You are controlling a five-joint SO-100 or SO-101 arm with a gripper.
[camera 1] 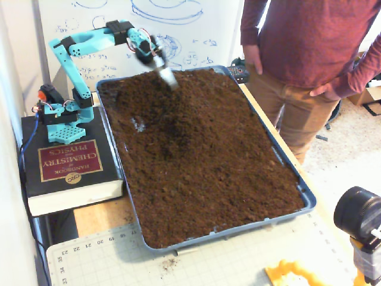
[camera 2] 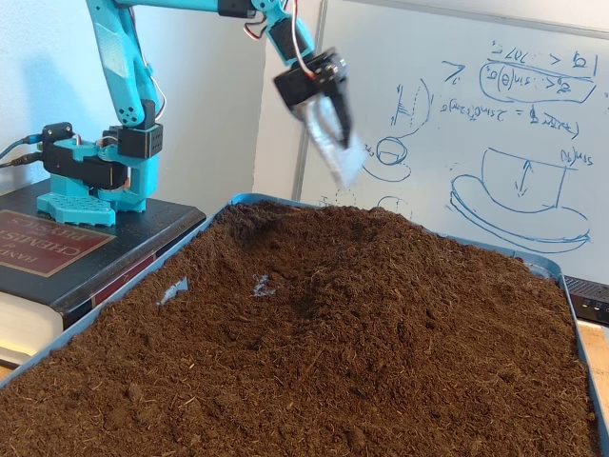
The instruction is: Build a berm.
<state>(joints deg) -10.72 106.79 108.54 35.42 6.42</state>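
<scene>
Berm [camera 2: 381, 238] lies below the raised pincer [camera 2: 344, 171], seemingly closed and empty.
</scene>
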